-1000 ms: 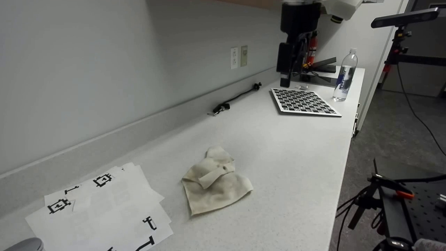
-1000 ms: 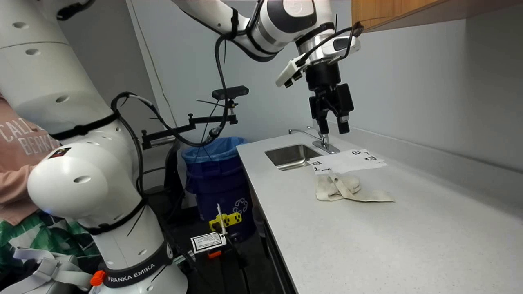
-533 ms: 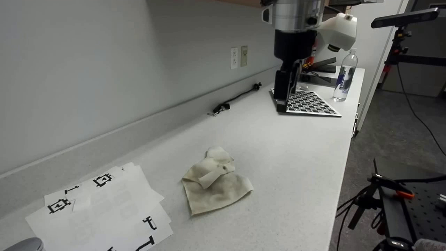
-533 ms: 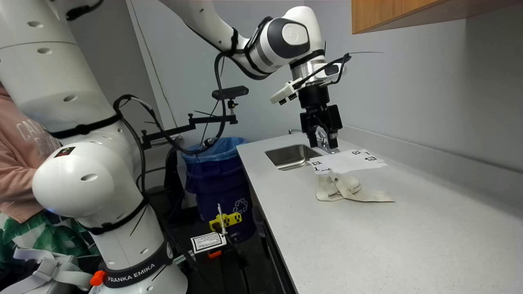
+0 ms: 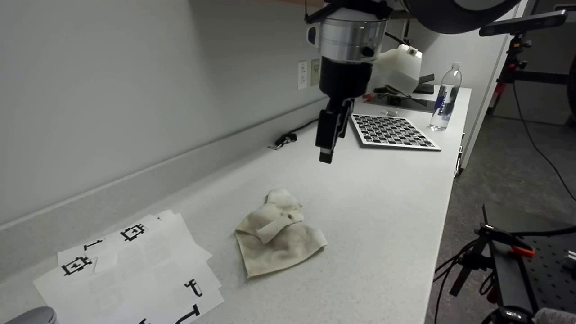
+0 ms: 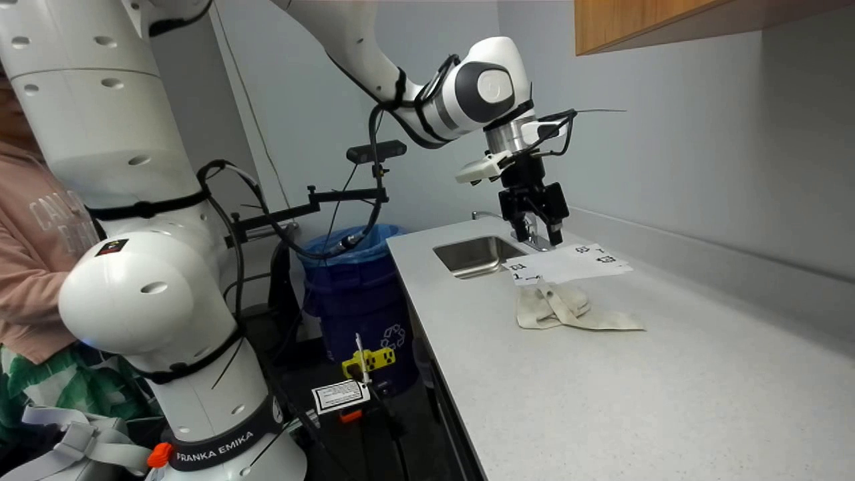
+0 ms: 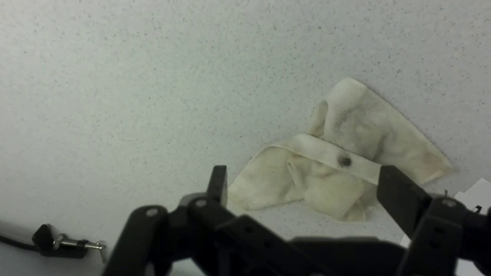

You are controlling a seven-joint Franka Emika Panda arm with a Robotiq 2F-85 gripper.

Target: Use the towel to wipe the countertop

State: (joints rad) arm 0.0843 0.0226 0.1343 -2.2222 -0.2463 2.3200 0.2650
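Observation:
The cream towel (image 5: 281, 243) lies crumpled on the white countertop (image 5: 360, 202), with a folded strip across it and a small dark spot. It also shows in an exterior view (image 6: 568, 308) and in the wrist view (image 7: 330, 184). My gripper (image 5: 334, 146) hangs above the countertop, apart from the towel, tilted a little. It also shows in an exterior view (image 6: 537, 237). In the wrist view my gripper (image 7: 302, 172) has its fingers wide apart with nothing between them; the towel shows below and beyond the gap.
White printed papers (image 5: 135, 270) lie beside the towel. A clamp with a cable (image 5: 285, 139) lies along the wall. A checkered board (image 5: 391, 131) and a water bottle (image 5: 445, 99) stand farther along. A sink (image 6: 477, 257) and a wooden cabinet (image 6: 668, 23) show in an exterior view.
My gripper has moved down and across the countertop, away from the checkered board and closer to the towel. It has tilted slightly. The towel has not moved.

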